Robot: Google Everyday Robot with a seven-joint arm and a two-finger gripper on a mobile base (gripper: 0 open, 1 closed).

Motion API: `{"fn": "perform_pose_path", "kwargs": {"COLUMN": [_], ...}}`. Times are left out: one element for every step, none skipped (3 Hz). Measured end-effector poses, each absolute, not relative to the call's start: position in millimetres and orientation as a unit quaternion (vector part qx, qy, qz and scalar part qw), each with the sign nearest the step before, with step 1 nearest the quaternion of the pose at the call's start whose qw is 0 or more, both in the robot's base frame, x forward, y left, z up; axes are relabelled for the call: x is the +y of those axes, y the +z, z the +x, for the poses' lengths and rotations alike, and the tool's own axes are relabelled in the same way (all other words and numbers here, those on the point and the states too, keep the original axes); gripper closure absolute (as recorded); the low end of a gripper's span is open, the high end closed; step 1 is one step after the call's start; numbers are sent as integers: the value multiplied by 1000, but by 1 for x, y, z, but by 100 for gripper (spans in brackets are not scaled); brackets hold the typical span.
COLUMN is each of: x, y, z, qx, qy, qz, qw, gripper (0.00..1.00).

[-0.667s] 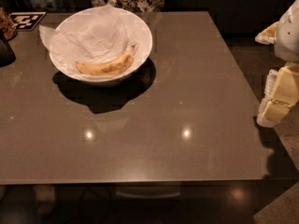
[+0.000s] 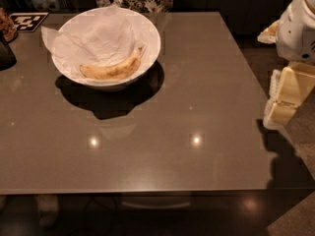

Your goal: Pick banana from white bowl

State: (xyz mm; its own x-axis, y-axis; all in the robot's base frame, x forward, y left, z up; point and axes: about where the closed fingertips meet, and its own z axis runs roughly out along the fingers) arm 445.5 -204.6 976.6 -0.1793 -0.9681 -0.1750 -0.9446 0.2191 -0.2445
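Looking down at the brown table [image 2: 211,87], you can see the white bowl [image 2: 156,39] sitting near the far left part of it. The bowl has crumpled white paper [image 2: 96,36] inside, and one corner of the paper sticks out over the left rim. The banana [image 2: 112,69] lies on the paper in the front part of the bowl, close to the near wall. It is yellow with brown spots, it curves like a smile, and its stem end points up to the right.

Your gripper [image 2: 281,107] is far over on the right, past the right edge of the table and well apart from the bowl and the banana. It looks cream colored and hangs under the white arm [image 2: 298,31]. The claw is spread apart (it holds nothing that you can see).

A dark shadow [image 2: 115,100] spreads on the table in front of the bowl. A black and white square tag [image 2: 28,20] lies at the far left corner, and a dark thing [image 2: 6,54] sits at the left edge. Two bright light spots [image 2: 196,140] shine on the table top
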Motion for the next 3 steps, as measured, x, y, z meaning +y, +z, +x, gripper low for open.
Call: {"fn": "perform_pose_path", "kwargs": {"x": [-188, -158, -153], "y": [969, 958, 959], "z": [461, 490, 499], "qx": [751, 724, 721], "qy": [-39, -46, -50], "qz": [-650, -684, -684], "qw": [108, 83, 97], "gripper": [0, 0, 0]}}
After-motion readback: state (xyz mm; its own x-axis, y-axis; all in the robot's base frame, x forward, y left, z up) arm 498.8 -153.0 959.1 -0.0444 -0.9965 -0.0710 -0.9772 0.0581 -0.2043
